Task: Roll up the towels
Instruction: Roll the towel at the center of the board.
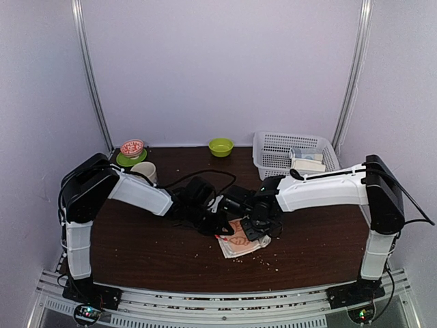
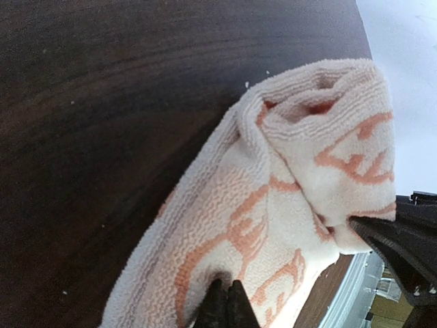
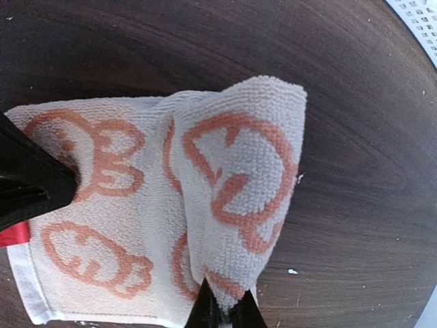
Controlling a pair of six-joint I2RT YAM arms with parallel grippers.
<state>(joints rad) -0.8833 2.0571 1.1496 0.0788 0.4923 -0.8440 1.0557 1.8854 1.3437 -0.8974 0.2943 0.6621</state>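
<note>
Top external view: the carrot-print towel [image 1: 239,246] lies half-folded, its long axis slanting across the desk [image 1: 150,239]. The left pincer [image 2: 228,306] and right pincer [image 3: 222,311] are both clamped tight on it.

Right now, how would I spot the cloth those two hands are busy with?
Look at the dark wooden table, in the middle of its front half. There lies the small towel, one end curled over. It alone is cream with peach-orange carrot figures; the white basket behind holds plain pale things.
</note>
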